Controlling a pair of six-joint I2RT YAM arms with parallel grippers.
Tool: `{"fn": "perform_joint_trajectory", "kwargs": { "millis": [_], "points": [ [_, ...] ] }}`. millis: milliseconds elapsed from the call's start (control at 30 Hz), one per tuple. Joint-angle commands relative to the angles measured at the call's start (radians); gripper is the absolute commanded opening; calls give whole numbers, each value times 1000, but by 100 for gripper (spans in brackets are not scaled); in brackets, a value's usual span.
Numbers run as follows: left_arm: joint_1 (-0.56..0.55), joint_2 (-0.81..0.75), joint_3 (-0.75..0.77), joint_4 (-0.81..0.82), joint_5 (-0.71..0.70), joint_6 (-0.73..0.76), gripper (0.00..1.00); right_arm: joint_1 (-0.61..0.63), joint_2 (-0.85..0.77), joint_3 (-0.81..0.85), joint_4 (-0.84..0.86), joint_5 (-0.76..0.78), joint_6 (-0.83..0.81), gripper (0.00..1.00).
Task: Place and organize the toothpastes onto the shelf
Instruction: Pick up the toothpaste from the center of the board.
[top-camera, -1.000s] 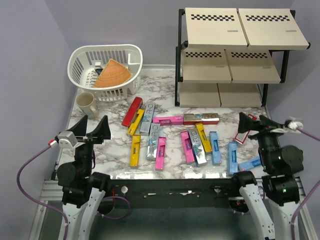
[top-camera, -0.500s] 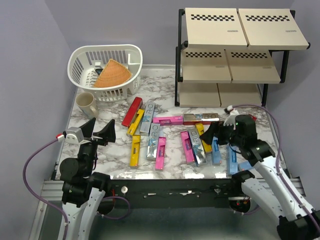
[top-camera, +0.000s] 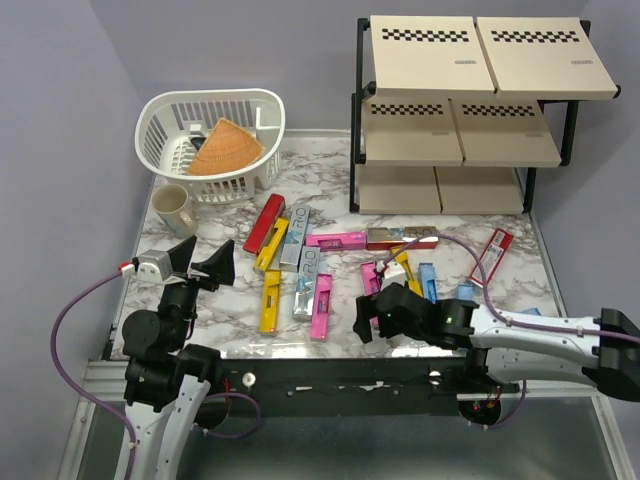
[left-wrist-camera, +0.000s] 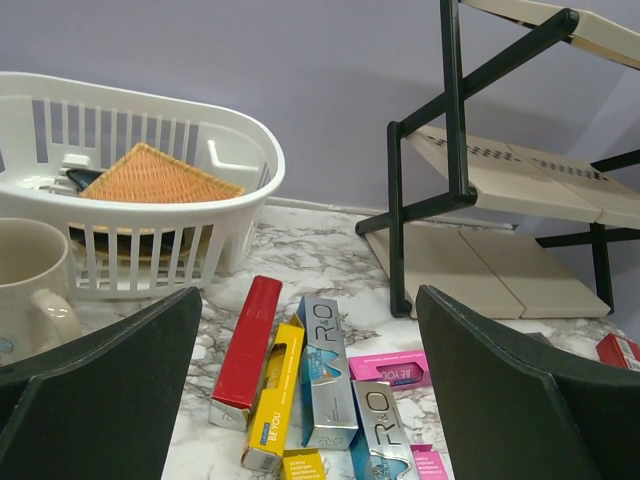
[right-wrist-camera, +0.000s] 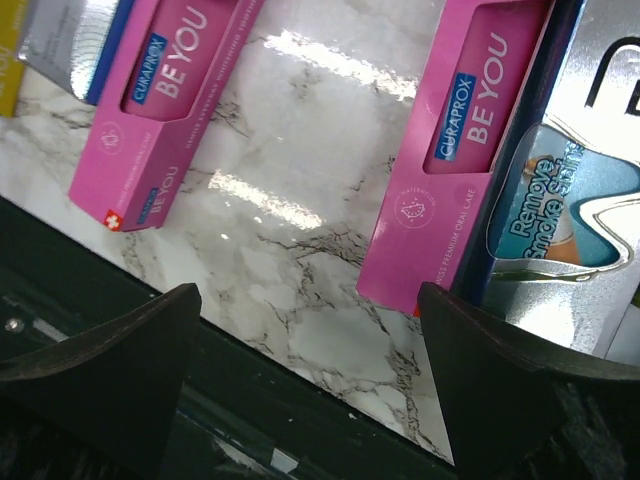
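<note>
1. My right hand (right-wrist-camera: 308, 300) hangs low over the near edge of the white marble counter (top-camera: 230, 300), fingers spread wide, holding nothing.
2. Two slim cardboard toothpastes flank the gap. One pink carton (right-wrist-camera: 150, 110) lies towards my left finger. A second pink carton (right-wrist-camera: 465, 160) lies just inside my right finger, against a shiny silver-blue carton (right-wrist-camera: 570, 200).
3. Both pink ones run lengthwise across the line between my fingers, so I would close on a narrow width. I judge a small sideways shift comes first.
4. My left hand (top-camera: 200, 262), equally wide and empty, hovers well apart, so the right is nearer.
5. The black-framed, beige-panelled three-tier shelf (top-camera: 410, 135) stands far right.
</note>
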Motion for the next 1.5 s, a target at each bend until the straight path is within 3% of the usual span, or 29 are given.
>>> {"fn": "perform_joint_trajectory", "kwargs": {
  "millis": [0, 200, 400, 600, 1000, 1200, 1467],
  "points": [
    [10, 7, 21, -12, 28, 6, 99, 121, 143, 54, -43, 275, 205, 97],
    [10, 17, 21, -12, 31, 4, 99, 220, 267, 126, -256, 447, 421, 94],
    [10, 23, 21, -14, 31, 6, 99, 241, 303, 165, -322, 456, 460, 93],
    [11, 29, 20, -12, 34, 6, 99, 261, 226, 182, -359, 464, 422, 93],
    [11, 37, 18, -8, 47, 6, 99, 252, 80, 22, -128, 409, 196, 80],
    [11, 33, 18, -9, 48, 6, 99, 195, 109, -2, -59, 366, 116, 80],
    [11, 36, 18, -11, 48, 5, 99, 171, 174, -21, -48, 312, 128, 80]
  ]
}}
